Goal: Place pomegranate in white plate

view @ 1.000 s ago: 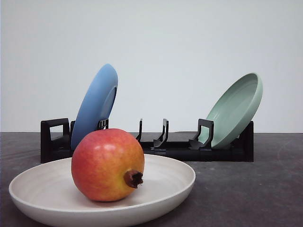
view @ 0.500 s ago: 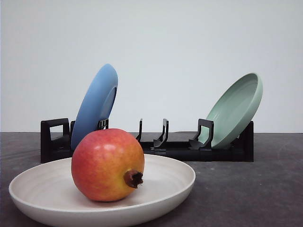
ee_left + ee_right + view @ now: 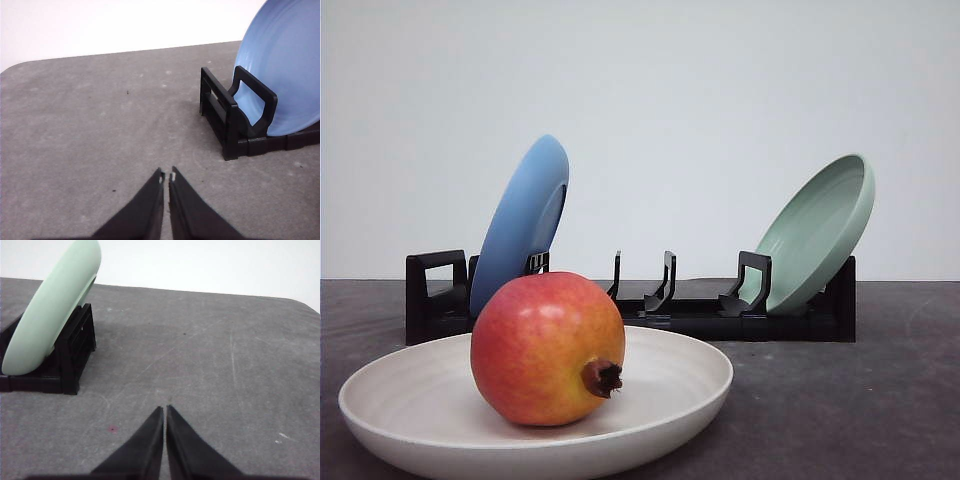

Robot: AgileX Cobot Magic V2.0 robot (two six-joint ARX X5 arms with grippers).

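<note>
No change was observed across the front views; the pomegranate [image 3: 547, 348] was found lying in the white plate [image 3: 692, 388] exactly where it had been a second before, its crown stub turned the same way; no shift was seen in the blue plate [image 3: 523, 222], the green plate [image 3: 817, 233] or the black rack [image 3: 650, 305].

Brightness: all three views are bright and even, with a pale wall behind.
Glare: a soft white highlight sits on top of the pomegranate [image 3: 547, 348].
Shadows: soft shade under the pomegranate inside the white plate [image 3: 680, 385]; a faint shadow beside the black rack [image 3: 239, 131] on the table [image 3: 210, 365].
Focus: the front view is sharp; the wrist views are slightly soft.
Grain: light noise on the table.
</note>
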